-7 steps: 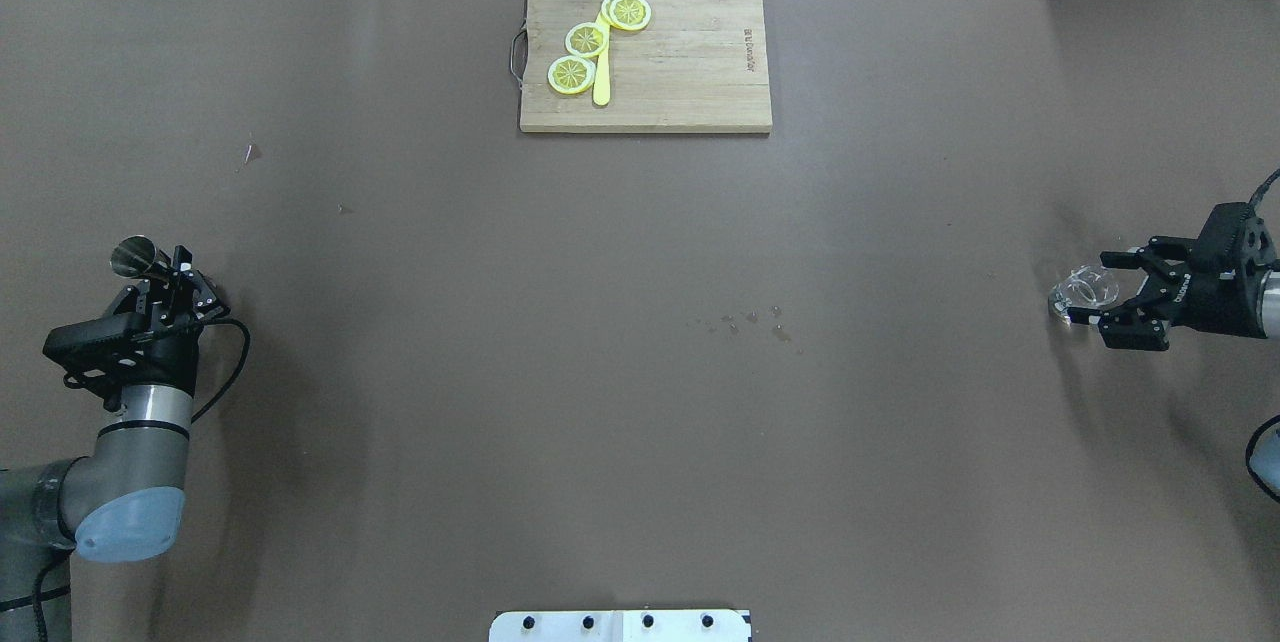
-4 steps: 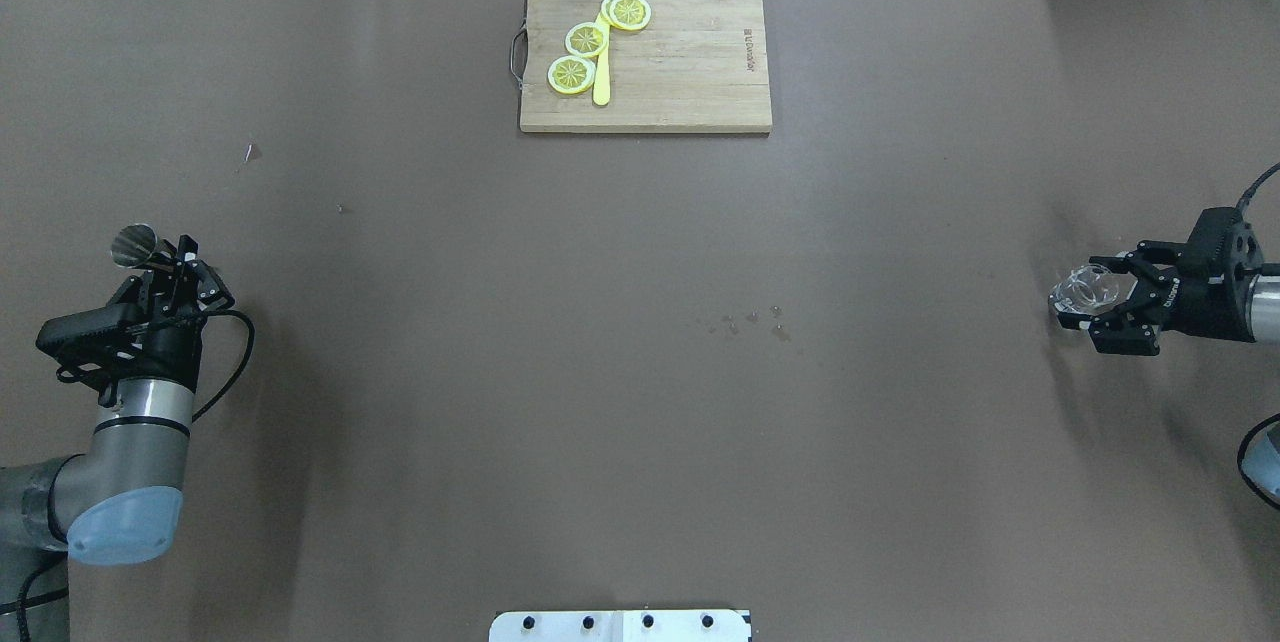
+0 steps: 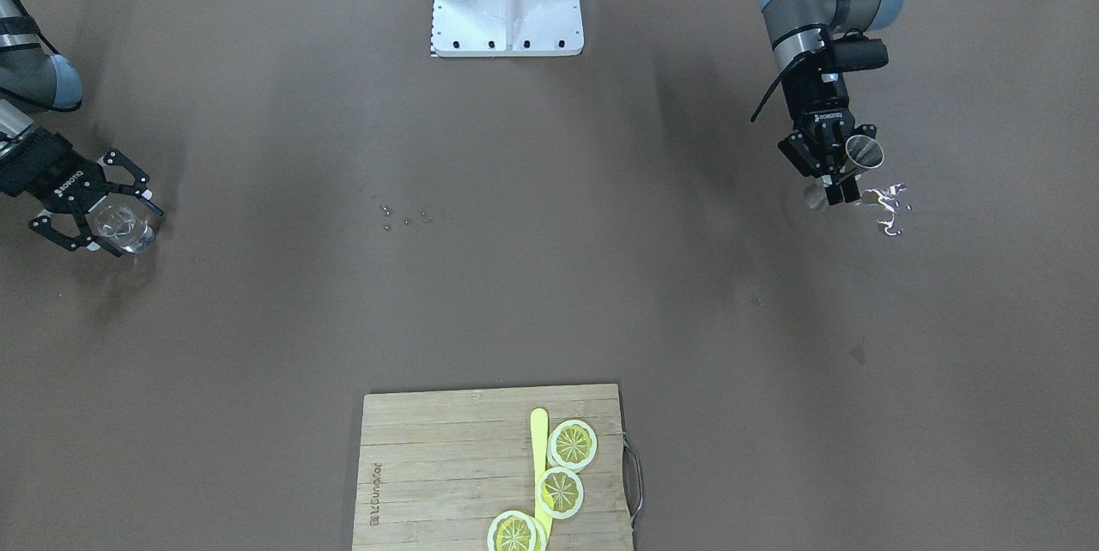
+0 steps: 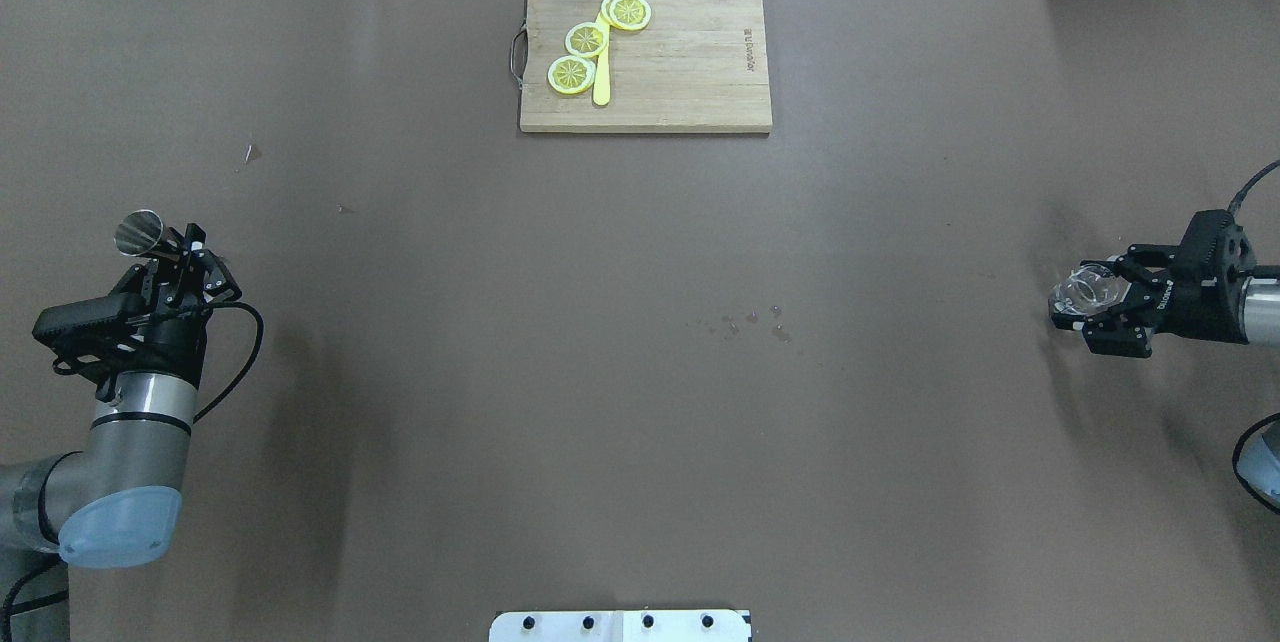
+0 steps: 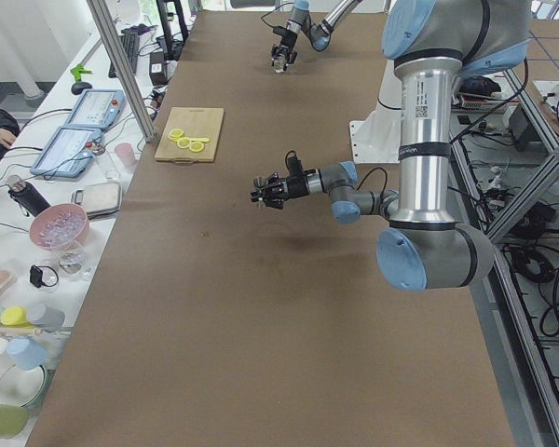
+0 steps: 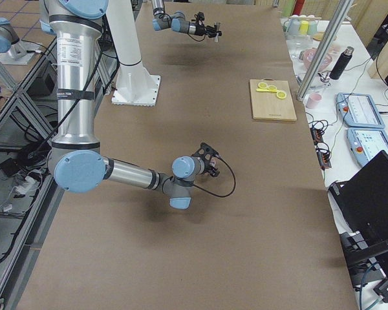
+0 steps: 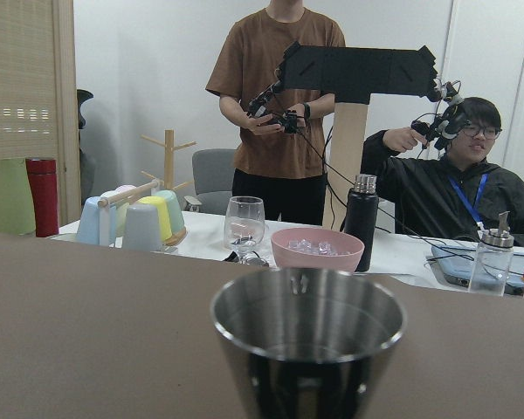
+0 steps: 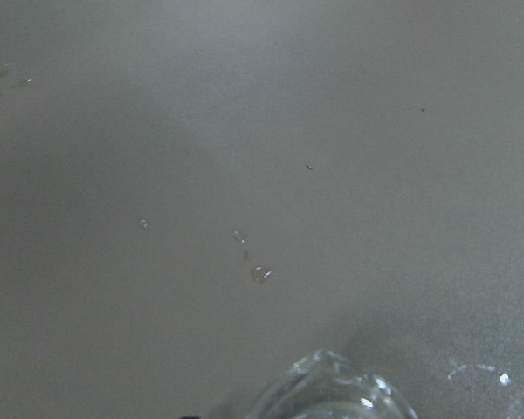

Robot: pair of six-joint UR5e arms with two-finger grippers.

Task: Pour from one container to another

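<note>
A small steel cup [image 4: 138,232] [image 3: 861,152] is held above the table's left side, with my left gripper [image 4: 180,252] [image 3: 837,169] shut on it; its open rim [image 7: 307,305] fills the left wrist view and its inside is hidden. At the right side a clear glass [image 4: 1085,287] [image 3: 124,225] sits between the fingers of my right gripper [image 4: 1090,307] [image 3: 112,221], which is closing on it just above the table. Only the glass's top edge [image 8: 332,393] shows in the right wrist view. The two containers are far apart.
A wooden cutting board [image 4: 690,62] with lemon slices [image 4: 585,40] and a yellow stick lies at the far middle. Small wet spots [image 4: 750,322] mark the centre of the brown table. The white base plate [image 4: 620,625] sits at the near edge. Operators stand beyond the far edge.
My left gripper has carried the steel cup a little farther from the robot. My right gripper's wrist has shifted slightly and its fingers have drawn in around the glass.
</note>
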